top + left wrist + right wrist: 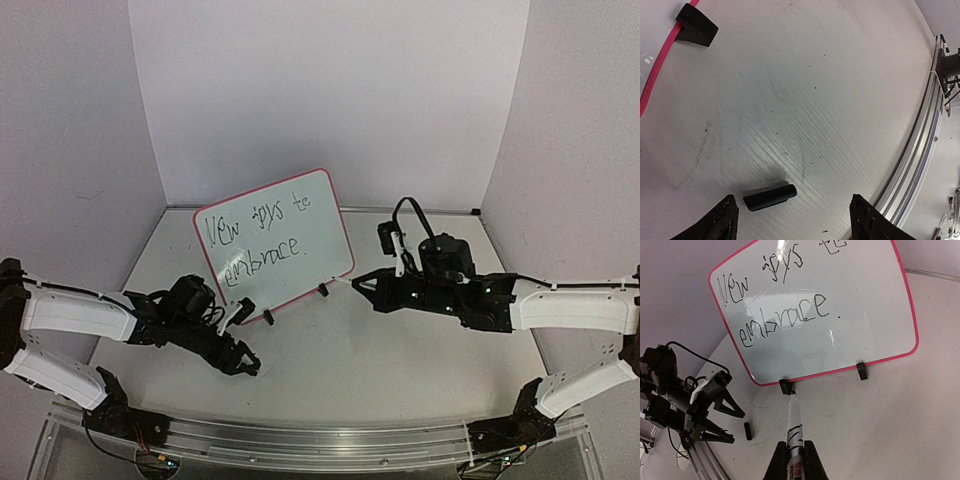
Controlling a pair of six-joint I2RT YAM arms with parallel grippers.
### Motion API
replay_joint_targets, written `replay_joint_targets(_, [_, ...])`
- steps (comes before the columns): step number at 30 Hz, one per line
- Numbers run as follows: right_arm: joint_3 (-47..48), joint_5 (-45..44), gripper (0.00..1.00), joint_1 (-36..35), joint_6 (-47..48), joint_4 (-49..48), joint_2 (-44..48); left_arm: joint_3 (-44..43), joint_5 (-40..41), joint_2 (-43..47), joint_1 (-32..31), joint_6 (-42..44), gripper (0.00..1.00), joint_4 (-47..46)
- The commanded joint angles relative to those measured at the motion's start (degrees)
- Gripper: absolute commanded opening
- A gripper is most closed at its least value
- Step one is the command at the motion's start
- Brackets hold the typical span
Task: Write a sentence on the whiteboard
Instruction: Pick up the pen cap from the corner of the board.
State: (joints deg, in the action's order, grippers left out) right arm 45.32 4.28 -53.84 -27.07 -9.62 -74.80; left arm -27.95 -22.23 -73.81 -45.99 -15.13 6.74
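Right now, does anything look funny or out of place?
A small black cap lies loose on the table between the left fingers, which are open, while the right fingers hold the marker uncapped. The whiteboard also stands crooked, turned at an angle to the table's edge.

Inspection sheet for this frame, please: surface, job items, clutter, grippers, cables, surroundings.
Surface: white table, faintly scuffed.
Job's things: whiteboard upright on its feet; sentence in two lines; marker tip low by a foot.
Clutter: black cap lying on the table.
Grippers: left gripper open, empty, near the cap; right gripper shut on the marker.
Cables: black loop on the right arm.
Surroundings: white walls; metal rail at the near edge.
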Motion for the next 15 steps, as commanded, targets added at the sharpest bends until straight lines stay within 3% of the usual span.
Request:
replay_joint_targets(1, [0.0,-1.2,0.0,-0.4,0.0,-2.0,1.6,-3.4,0.6,-2.6,-0.6,1.2,0.75,-3.6])
replay_joint_targets(11, [-1.2,-1.3,0.0,-0.4,0.4,-2.1,2.9,-3.9,0.7,-7.0,-0.9,1.7,0.73,-3.0])
replay_joint_targets(15, [-1.3,-1.1,0.0,-0.5,0.3,-2.1,2.8,-3.2,-1.1,-6.8,-1.7,1.5,0.65,-2.6])
